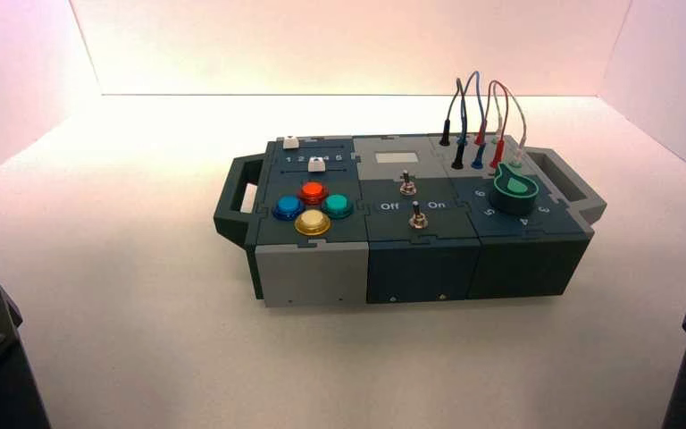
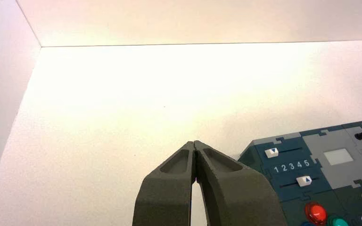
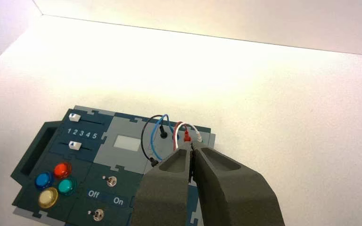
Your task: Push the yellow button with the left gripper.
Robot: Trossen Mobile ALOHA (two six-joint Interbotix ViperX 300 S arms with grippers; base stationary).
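Left gripper (image 2: pixel 194 143) clenched, fingertips meeting in a point, holding nothing. It hangs over bare table off the box's (image 1: pixel 313 273) left end, well apart from the yellow button (image 1: pixel 313 222). That button sits nearest the front edge in the four-button cluster on the box's left section: red button (image 1: pixel 313 191) behind it, blue button (image 1: pixel 288 208) to its left, teal-green button (image 1: pixel 338 206) to its right. Right gripper (image 3: pixel 192 147) also pinched closed, parked short of the wires (image 3: pixel 159 129).

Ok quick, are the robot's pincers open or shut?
Left pincer: shut, holding nothing, away from the yellow button.
Right pincer: shut, holding nothing.
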